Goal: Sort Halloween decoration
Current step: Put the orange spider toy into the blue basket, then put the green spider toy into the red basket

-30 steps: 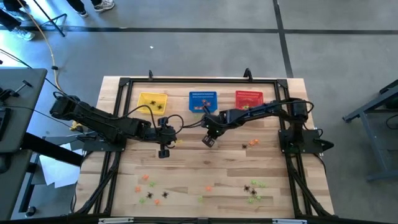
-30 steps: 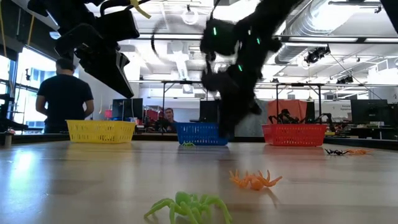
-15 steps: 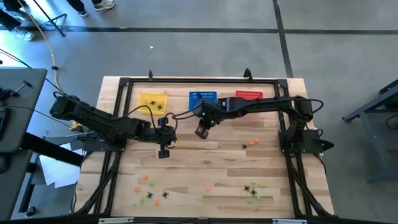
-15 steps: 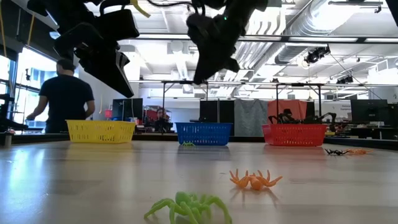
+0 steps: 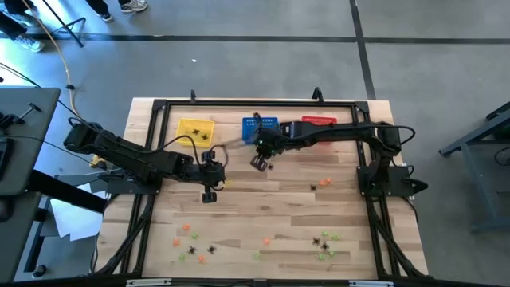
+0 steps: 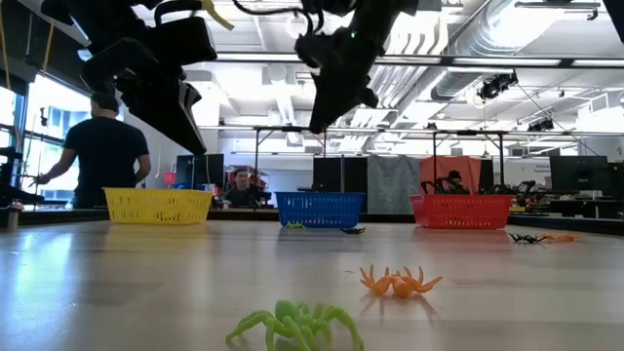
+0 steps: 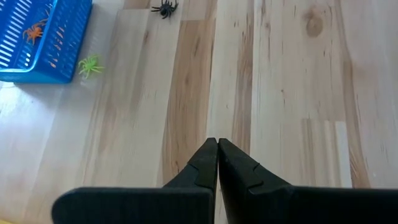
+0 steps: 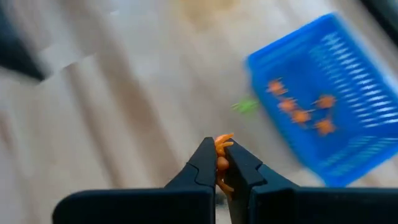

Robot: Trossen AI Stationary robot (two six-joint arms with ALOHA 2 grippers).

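My right gripper (image 5: 260,162) hangs above the table just in front of the blue basket (image 5: 260,127), shut on an orange trinket (image 8: 221,149). It also shows high in the low view (image 6: 320,122). The blue basket holds several orange trinkets (image 8: 298,112). A light green trinket (image 8: 247,106) lies on the table beside the basket. My left gripper (image 5: 209,194) is shut and empty over the left middle of the table (image 7: 217,144). A black spider (image 7: 165,7) lies on the wood ahead of it. My right gripper pinches the orange trinket between its two fingers at their free ends. A bit of the trinket (image 8: 224,139) sticks out past the fingertips. The trinket is lifted clear of the table.
A yellow basket (image 5: 195,130) and a red basket (image 5: 319,123) flank the blue one along the far edge. Loose trinkets lie at the front left (image 5: 191,243), at the front right (image 5: 325,241) and right of centre (image 5: 324,182). People show beyond the table (image 6: 102,146).
My right gripper has risen from near the table's middle and gone toward the far edge and the blue basket, staying shut. My left gripper has kept still.
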